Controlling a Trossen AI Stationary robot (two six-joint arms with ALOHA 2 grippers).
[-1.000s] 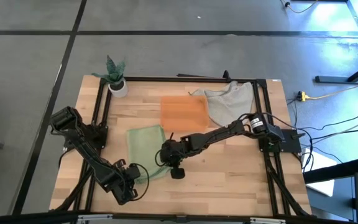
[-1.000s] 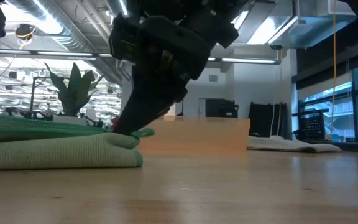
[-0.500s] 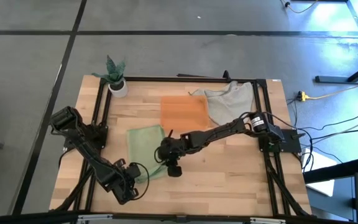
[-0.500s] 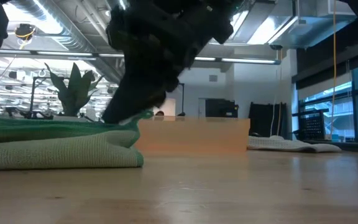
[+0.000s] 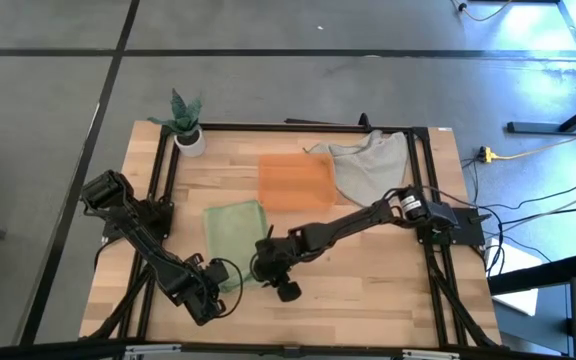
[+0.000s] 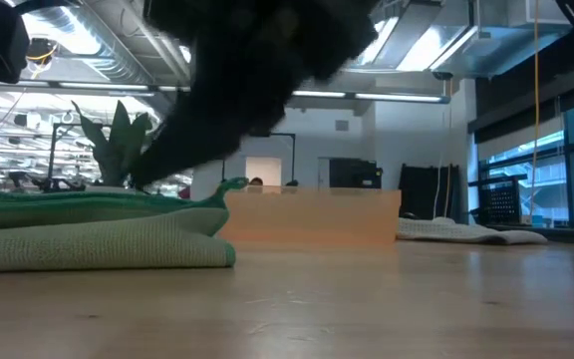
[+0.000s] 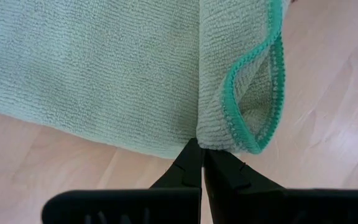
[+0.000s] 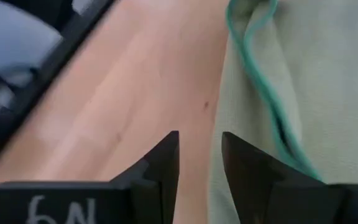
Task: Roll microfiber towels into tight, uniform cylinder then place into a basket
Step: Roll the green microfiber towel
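I have the green towel [image 5: 235, 232] lying on the table just near-left of the orange basket [image 5: 295, 180], its near edge pinched in the closed left gripper [image 7: 202, 163], while the right gripper [image 8: 199, 163] hovers with fingers parted and empty over the near-right corner. For a tight roll I'd grab that corner level with the left (same edge, same height) before turning both together. No readable brand; only blurred marks on the right gripper's body, perhaps "6N".

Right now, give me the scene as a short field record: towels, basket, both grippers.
green towel: flat on the table with its near edge folded over
grey towel: crumpled at the far right
basket: orange, nothing in it, beside the grey towel
left gripper: shut, tips at the green towel's folded corner
right gripper: open, over the towel's near right edge, holding nothing
plant pot: far left corner
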